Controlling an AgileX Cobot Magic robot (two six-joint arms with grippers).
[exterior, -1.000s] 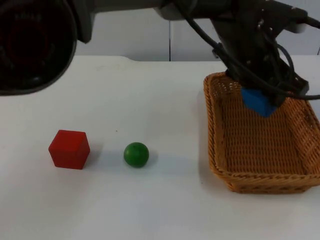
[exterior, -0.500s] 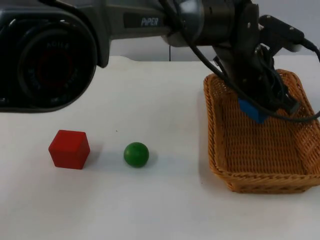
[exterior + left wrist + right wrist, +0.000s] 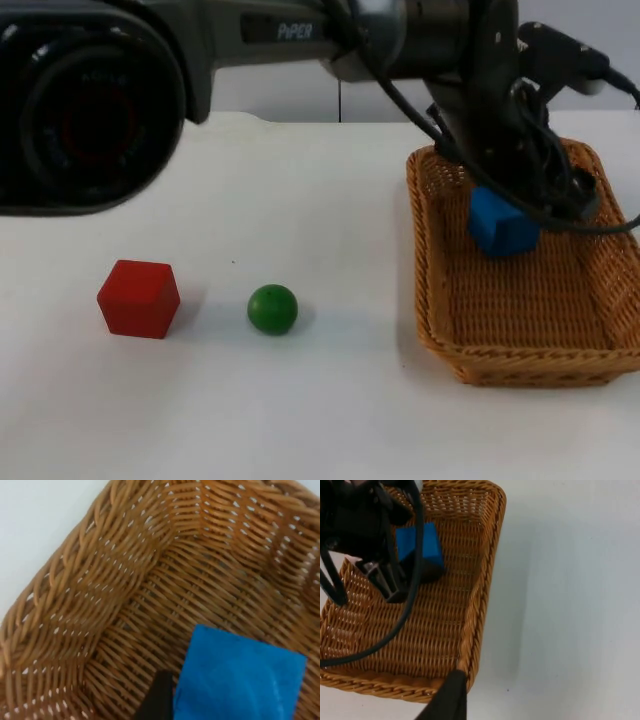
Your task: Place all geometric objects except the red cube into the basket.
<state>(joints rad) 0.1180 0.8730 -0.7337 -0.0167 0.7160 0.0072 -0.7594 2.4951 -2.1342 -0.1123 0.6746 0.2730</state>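
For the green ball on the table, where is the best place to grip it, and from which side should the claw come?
Probably from straight above, closing across the widest middle of the green ball. It is round, so no side is better, and it sits alone on the white table, apart from the red cube and the basket, so the fingers have room.

My left arm reaches across from the upper left, its left gripper point(image 3: 520, 195) lowered with fingers parted. My right gripper point(image 3: 451, 696) waits, raised.
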